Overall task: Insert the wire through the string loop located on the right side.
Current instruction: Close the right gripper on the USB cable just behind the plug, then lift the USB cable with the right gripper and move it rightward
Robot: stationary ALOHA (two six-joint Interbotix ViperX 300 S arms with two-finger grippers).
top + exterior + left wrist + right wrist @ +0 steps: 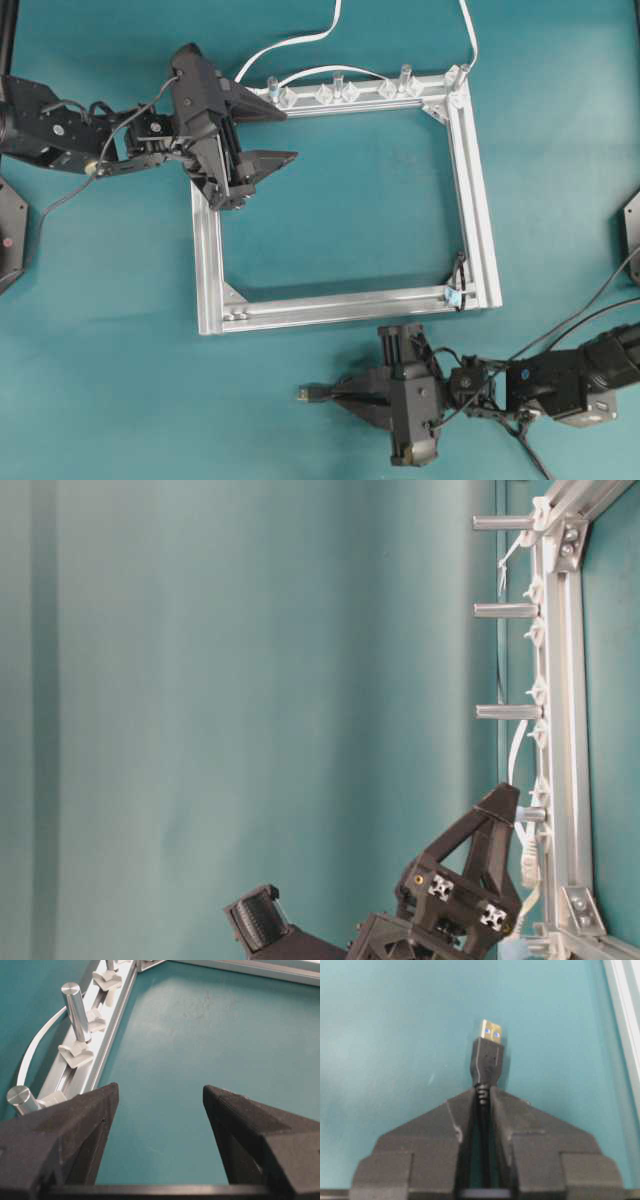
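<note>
Black rubbery fingers of the right gripper [482, 1097] stand pinched together on the wire [487, 1062], clamping it at the ribbed strain relief just behind the plug, so the gold-tipped plug juts out past the fingertips over the teal table [395, 1035]. In the overhead view the same gripper [345, 393] sits below the silver frame [480, 200], with the plug pointing left, away from the string loop [458, 280].

Judged from these views, the wire is light and limp along its length, while the moulded plug and strain relief are the only stiff parts; a hold right behind the plug, as now, looks like the sensible place, since any grip farther back would let the tip droop and wander. The plug's smooth shell may slip if twisted against the string.

Farther off, the loop hangs at the frame's lower right corner, a thin dark strand with a small blue-white tag at its base, well apart from the plug. Its opening is too small to make out, and I cannot tell which way it faces.

Farthest, the left gripper [258, 140] hovers wide and empty over the frame's upper left corner, beside the posts [76, 1010] and clear clips. The wire's trailing length is lost among the right arm's own leads, and the table-level view shows neither plug nor loop.
</note>
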